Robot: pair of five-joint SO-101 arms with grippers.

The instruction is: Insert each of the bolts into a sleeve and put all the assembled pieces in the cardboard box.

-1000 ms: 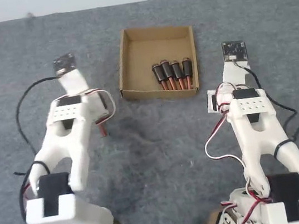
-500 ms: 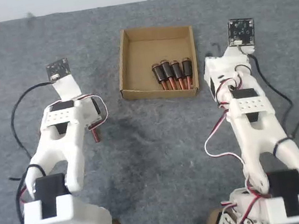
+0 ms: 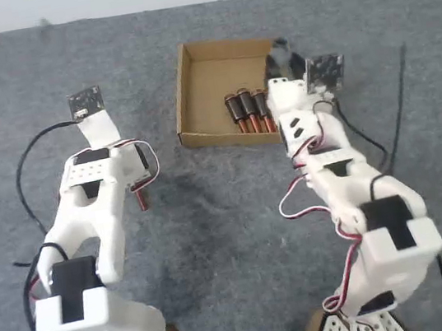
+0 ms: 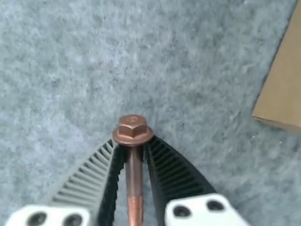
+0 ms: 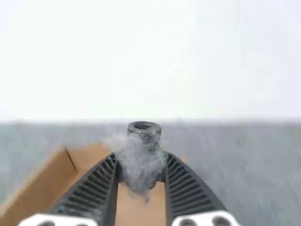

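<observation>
- Your right gripper [image 5: 140, 161] has swung over the cardboard box [image 3: 181, 96], clamped on a sleeve [image 5: 144, 134].
- Your left gripper [image 4: 134, 147] grips a bolt [image 4: 133, 133] above the grey carpet [image 4: 70, 56], left of the box.

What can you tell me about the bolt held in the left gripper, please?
The bolt looks like copper-coloured metal: a hex head on a round flange and a partly threaded shank, bare where it shows. The left gripper is shut on the shank just under the flange, ribbed fingers pressing from both sides, the head sticking out past their tips. It is held over the grey carpet, apart from the box.
</observation>
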